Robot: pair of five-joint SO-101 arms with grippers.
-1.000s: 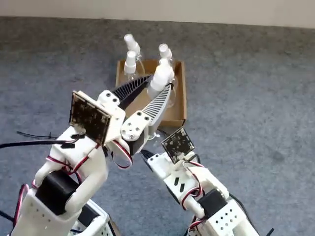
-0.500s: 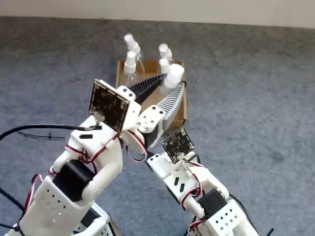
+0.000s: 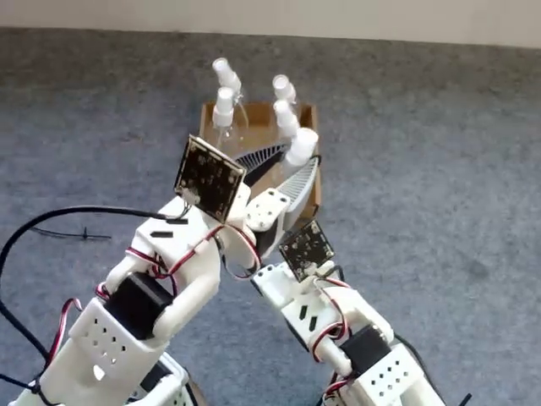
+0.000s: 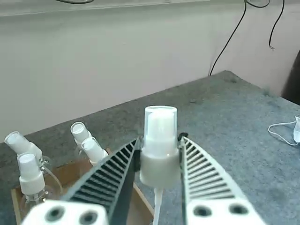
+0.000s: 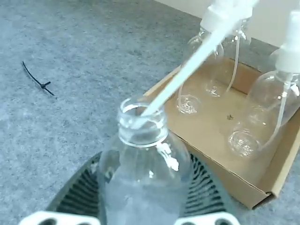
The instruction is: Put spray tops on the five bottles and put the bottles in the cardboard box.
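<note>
My left gripper (image 4: 160,142) is shut on a white spray top (image 4: 160,146), held upright with its dip tube hanging down. Seen from above, that spray top (image 3: 300,145) hangs over the right side of the cardboard box (image 3: 254,115). My right gripper (image 5: 143,165) is shut on a clear bottle (image 5: 144,180) standing just in front of the box (image 5: 220,126). The thin dip tube (image 5: 185,72) slants down into the bottle's open neck (image 5: 140,121). Several capped bottles (image 3: 225,103) stand inside the box.
Grey carpet covers the table around the box. A black cable tie (image 5: 38,80) lies on it to the left of the bottle. A black cable (image 3: 76,216) runs off the left arm. The two arms cross closely in front of the box.
The left arm has moved slightly right and down with the spray top, carrying it from over the box's middle toward its right side. The right arm has stayed still.
</note>
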